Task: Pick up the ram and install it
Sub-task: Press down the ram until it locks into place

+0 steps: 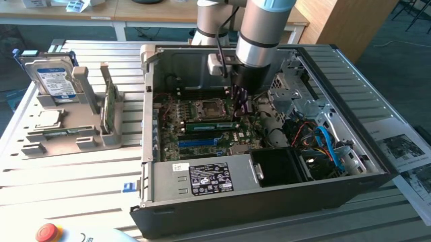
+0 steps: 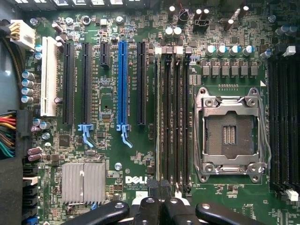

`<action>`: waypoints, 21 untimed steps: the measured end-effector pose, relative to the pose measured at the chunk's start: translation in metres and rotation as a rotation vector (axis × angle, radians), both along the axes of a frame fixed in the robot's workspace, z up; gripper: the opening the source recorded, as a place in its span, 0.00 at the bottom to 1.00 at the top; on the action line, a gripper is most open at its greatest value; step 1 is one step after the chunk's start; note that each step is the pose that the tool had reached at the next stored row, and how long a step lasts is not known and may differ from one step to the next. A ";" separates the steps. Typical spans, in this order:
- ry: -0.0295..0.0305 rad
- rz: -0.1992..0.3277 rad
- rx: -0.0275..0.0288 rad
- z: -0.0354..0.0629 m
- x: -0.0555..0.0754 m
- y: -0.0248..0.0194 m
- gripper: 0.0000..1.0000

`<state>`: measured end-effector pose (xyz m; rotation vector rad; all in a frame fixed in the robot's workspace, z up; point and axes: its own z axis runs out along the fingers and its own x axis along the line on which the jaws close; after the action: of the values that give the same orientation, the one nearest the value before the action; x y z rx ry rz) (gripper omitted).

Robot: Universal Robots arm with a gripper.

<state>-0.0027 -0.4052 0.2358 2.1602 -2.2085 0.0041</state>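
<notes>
- Currently, in the exterior view, the tool point(image 1: 240, 103) hangs inside the open computer case point(image 1: 202, 217), low over the motherboard, with its fingers together.
- The ram point(image 1: 209, 125) lies directly below the tool, just beside the CPU socket point(image 1: 205, 108) on the side nearer the camera. Its long axis runs from the exterior view's left to its right, parallel to the board surface.
- The tool stands over the ram's end toward the exterior view's right. Whether the fingertips touch its upper edge cannot be told.
- Open room: the arm column fills the space above; the drive cage and loose cables crowd the exterior view's right. The case wall toward the exterior view's left stands well apart.
- On the tabletop point(image 1: 67, 176) outside the case, the grey holder point(image 1: 67, 136) carries the broader expansion card point(image 1: 108, 103) and the hard drive point(image 1: 50, 75).
- In the wrist view, the tool point(image 2: 161, 208) shows its fingers point(image 2: 147, 206) pressed together, at the near end of the bank of memory slots point(image 2: 173, 117), in line with its left edge.
- The slots run lengthwise away from the tool, between the CPU socket point(image 2: 229, 133) and the blue slot point(image 2: 123, 84). The ram cannot be told apart from the slots.
</notes>
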 end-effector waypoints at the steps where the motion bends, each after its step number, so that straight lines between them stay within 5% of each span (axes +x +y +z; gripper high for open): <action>1: 0.0000 0.000 0.0001 0.0001 0.000 0.0000 0.10; 11: 0.0001 0.000 -0.0002 0.0002 -0.002 0.0001 0.10; 21: -0.0005 0.000 -0.0001 0.0001 -0.018 0.0019 0.10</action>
<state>-0.0212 -0.4033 0.2359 2.1605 -2.2086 0.0047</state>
